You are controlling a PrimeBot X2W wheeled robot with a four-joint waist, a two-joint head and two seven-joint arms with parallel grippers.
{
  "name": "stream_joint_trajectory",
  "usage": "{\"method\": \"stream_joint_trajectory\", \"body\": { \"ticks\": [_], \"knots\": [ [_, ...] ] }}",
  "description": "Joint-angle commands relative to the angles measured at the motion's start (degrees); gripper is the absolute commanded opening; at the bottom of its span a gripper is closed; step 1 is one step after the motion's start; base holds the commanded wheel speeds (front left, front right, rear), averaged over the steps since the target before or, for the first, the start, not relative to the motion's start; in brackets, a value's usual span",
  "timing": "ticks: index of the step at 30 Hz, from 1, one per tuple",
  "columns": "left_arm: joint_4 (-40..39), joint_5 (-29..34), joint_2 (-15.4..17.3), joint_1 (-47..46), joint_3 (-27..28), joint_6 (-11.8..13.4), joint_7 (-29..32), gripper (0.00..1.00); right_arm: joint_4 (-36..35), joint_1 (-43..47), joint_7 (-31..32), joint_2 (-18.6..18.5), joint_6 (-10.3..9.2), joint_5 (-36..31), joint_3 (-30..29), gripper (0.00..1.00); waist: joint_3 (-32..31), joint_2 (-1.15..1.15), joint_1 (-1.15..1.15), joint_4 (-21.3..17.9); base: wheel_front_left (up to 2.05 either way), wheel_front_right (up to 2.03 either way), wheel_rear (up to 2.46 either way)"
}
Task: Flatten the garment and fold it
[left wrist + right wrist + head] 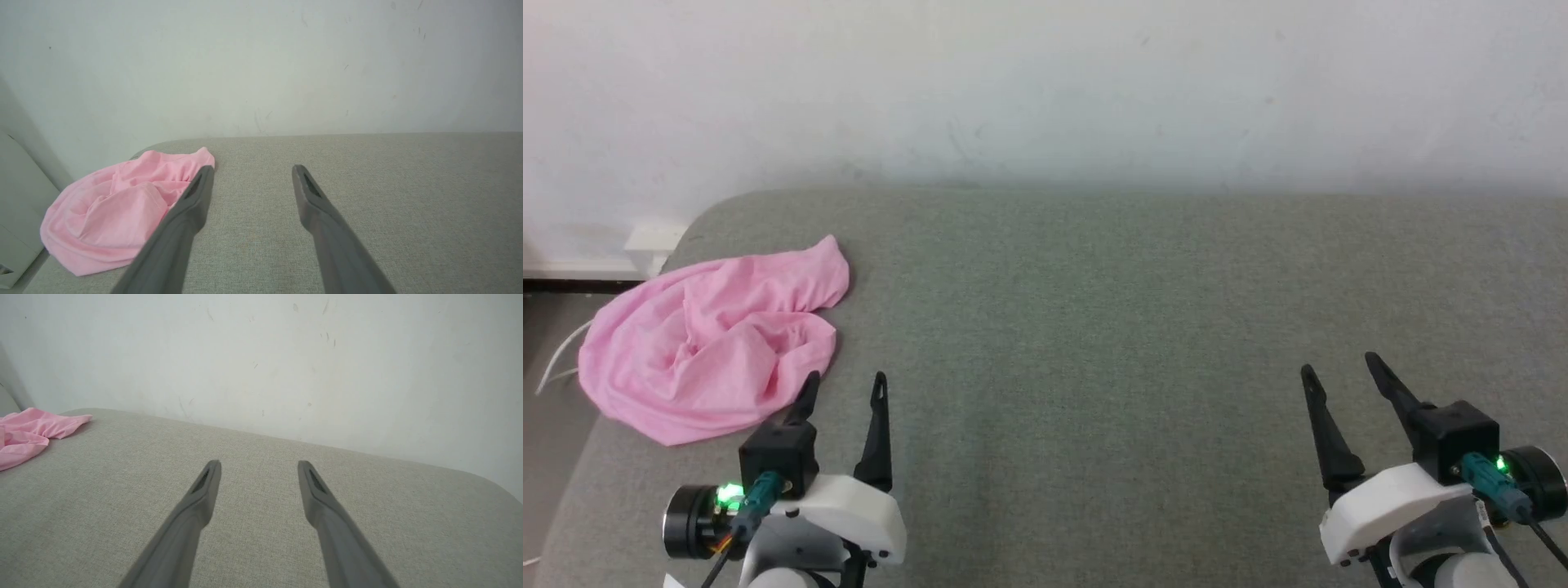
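Head view: left hand (846,380) spread, near crumpled garment (711,335); right hand (1340,365) spread, well apart.

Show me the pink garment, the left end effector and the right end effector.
pink garment (715,343): head view, centre of the crumpled cloth.
left end effector (846,377): head view, midway between its spread fingertips.
right end effector (1340,363): head view, midway between its spread fingertips.

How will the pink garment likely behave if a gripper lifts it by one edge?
Probably floppy: the garment lies crumpled in soft folds, so it should drape. Likely light, since the cloth looks thin. Pushed, it may bunch on the textured grey surface rather than slide.
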Motion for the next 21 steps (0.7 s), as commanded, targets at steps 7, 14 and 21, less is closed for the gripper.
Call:
{"method": "stream_joint_trajectory", "body": {
  "ticks": [7, 14, 21],
  "knots": [
    [0.8, -1.3, 0.4, -0.7, -0.3, 1.0, -1.3, 1.00, 0.3, -0.2, -0.8, 0.0, -0.02, -0.1, -0.1, 1.00, -0.1, 0.00, 0.00, 2.6, 0.00, 0.00, 0.00],
    [1.1, -2.0, 0.7, -0.6, -0.3, 1.6, -2.1, 1.00, 0.4, -0.3, -1.1, 0.1, -0.03, -0.1, 0.0, 1.00, -0.1, 0.00, 0.00, 5.6, 0.00, 0.00, 0.00],
    [1.2, -2.8, 0.9, -0.3, -0.5, 2.4, -2.9, 1.00, 0.6, -0.3, -1.3, 0.1, -0.03, -0.1, 0.3, 1.00, -0.1, 0.00, 0.00, 8.9, 0.00, 0.00, 0.00]
  ]
}}
